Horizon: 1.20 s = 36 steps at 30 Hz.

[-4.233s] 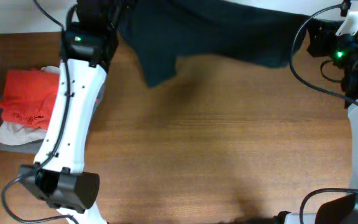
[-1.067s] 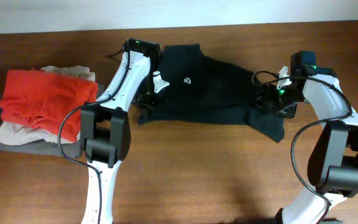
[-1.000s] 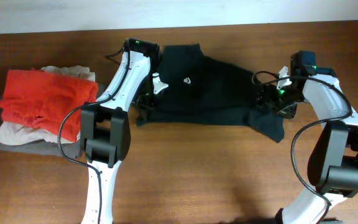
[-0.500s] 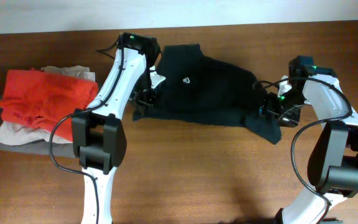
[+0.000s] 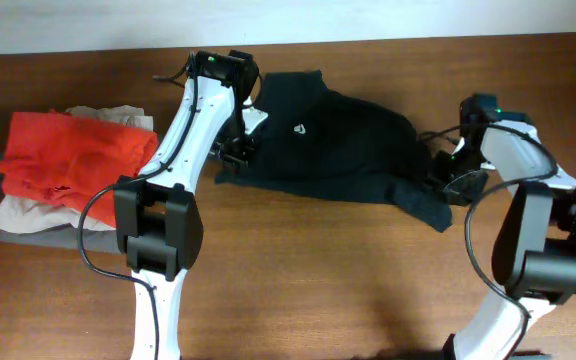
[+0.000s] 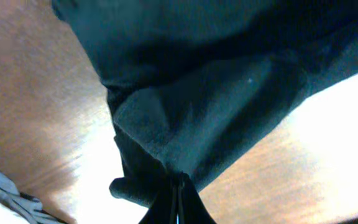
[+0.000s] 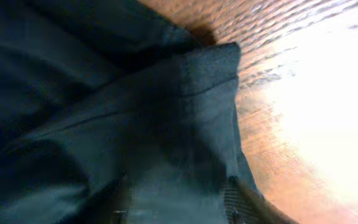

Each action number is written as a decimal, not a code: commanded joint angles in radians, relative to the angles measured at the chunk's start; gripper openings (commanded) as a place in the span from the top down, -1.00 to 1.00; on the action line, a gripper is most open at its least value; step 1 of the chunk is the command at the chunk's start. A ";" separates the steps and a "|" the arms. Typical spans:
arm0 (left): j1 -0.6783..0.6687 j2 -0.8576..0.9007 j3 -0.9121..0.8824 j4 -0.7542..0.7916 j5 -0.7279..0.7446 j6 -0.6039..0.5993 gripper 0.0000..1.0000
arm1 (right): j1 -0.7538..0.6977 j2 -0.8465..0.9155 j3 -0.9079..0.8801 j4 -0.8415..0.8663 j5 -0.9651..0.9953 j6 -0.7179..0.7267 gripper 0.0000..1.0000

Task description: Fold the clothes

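The shirt [image 5: 333, 150] is lying spread but rumpled across the far middle of the table [image 5: 298, 270], with its white logo [image 5: 299, 127] facing up and one corner trailing toward the right arm. The left gripper [image 6: 179, 190] is pinching the shirt's left edge, its fingers pressed together on a bunched fold of fabric just above the tabletop. The right gripper [image 7: 176, 202] is sitting over the right hem with its fingers standing apart and cloth lying between them, gripping nothing as far as the wrist view shows. No clean fold is showing yet. The shirt appears only to be getting laid out flat, so the folding proper is all ahead. A pile [image 5: 68, 165] of red, beige and grey folded garments is sitting at the left edge, well apart from the shirt.
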 commanded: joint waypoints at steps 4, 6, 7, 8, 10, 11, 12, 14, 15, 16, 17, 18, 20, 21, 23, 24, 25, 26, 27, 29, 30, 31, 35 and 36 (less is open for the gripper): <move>0.040 -0.025 0.005 -0.022 -0.033 -0.011 0.97 | 0.005 0.003 -0.022 -0.066 0.010 0.004 0.92; 0.055 -0.025 0.005 -0.027 -0.033 -0.012 0.97 | 0.006 -0.029 -0.022 -0.114 0.009 -0.032 0.92; 0.064 -0.025 0.005 -0.027 -0.033 -0.012 0.97 | 0.007 -0.053 -0.022 -0.147 0.009 -0.049 0.92; 0.072 -0.025 0.005 -0.028 -0.033 -0.012 0.97 | 0.008 -0.074 -0.022 -0.173 0.008 -0.067 0.92; 0.087 -0.025 0.005 -0.029 -0.033 -0.012 0.98 | 0.014 -0.121 -0.022 -0.223 0.009 -0.102 0.92; 0.093 -0.025 0.005 -0.031 -0.033 -0.012 0.98 | 0.018 -0.148 -0.022 -0.249 0.009 -0.109 0.92; 0.100 -0.025 0.005 -0.033 -0.032 -0.012 0.98 | 0.023 -0.182 -0.022 -0.278 0.010 -0.118 0.92; 0.107 -0.025 0.005 -0.035 -0.032 -0.012 0.98 | 0.031 -0.229 -0.023 -0.314 0.009 -0.133 0.92; 0.108 -0.025 0.005 -0.035 -0.033 -0.012 0.98 | 0.034 -0.243 -0.023 -0.326 0.009 -0.140 0.92; 0.108 -0.025 0.005 -0.035 -0.033 -0.012 0.98 | 0.037 -0.253 -0.023 -0.339 0.009 -0.140 0.92; 0.108 -0.025 0.005 -0.037 -0.033 -0.012 0.98 | 0.040 -0.259 -0.027 -0.349 0.009 -0.140 0.92; 0.108 -0.025 0.005 -0.039 -0.033 -0.012 0.98 | 0.044 -0.260 -0.032 -0.351 0.010 -0.140 0.92; 0.108 -0.025 0.005 -0.042 -0.033 -0.012 0.97 | 0.054 -0.259 -0.063 -0.346 0.001 -0.140 0.92; 0.108 -0.025 0.005 -0.043 -0.033 -0.012 0.96 | 0.062 -0.257 -0.090 -0.339 -0.007 -0.140 0.92; 0.108 -0.025 0.005 -0.049 -0.034 -0.011 0.96 | 0.079 -0.257 -0.148 -0.320 -0.011 -0.140 0.92; 0.108 -0.025 0.005 -0.053 -0.034 -0.011 0.96 | 0.089 -0.257 -0.185 -0.306 -0.011 -0.140 0.92; 0.108 -0.025 0.005 -0.053 -0.035 -0.011 0.96 | 0.098 -0.257 -0.220 -0.291 -0.021 -0.140 0.92; 0.108 -0.025 0.005 -0.056 -0.041 -0.011 0.95 | 0.105 -0.258 -0.251 -0.277 -0.037 -0.140 0.91; 0.108 -0.025 0.005 -0.057 -0.046 -0.012 0.95 | 0.109 -0.258 -0.271 -0.266 -0.046 -0.141 0.90; 0.108 -0.025 0.005 -0.060 -0.055 -0.012 0.89 | 0.122 -0.258 -0.316 -0.229 -0.065 -0.143 0.75; 0.108 -0.025 0.005 -0.060 -0.055 -0.012 0.84 | 0.122 -0.259 -0.316 -0.223 -0.077 -0.149 0.73; 0.108 -0.025 0.005 -0.060 -0.056 -0.012 0.81 | 0.122 -0.265 -0.315 -0.204 -0.090 -0.166 0.67; 0.108 -0.025 0.005 -0.046 -0.067 -0.012 0.39 | 0.113 -0.323 -0.310 -0.076 -0.116 -0.168 -0.18; 0.108 -0.025 0.005 -0.040 -0.078 -0.012 0.29 | 0.108 -0.339 -0.307 -0.035 -0.119 -0.165 -0.47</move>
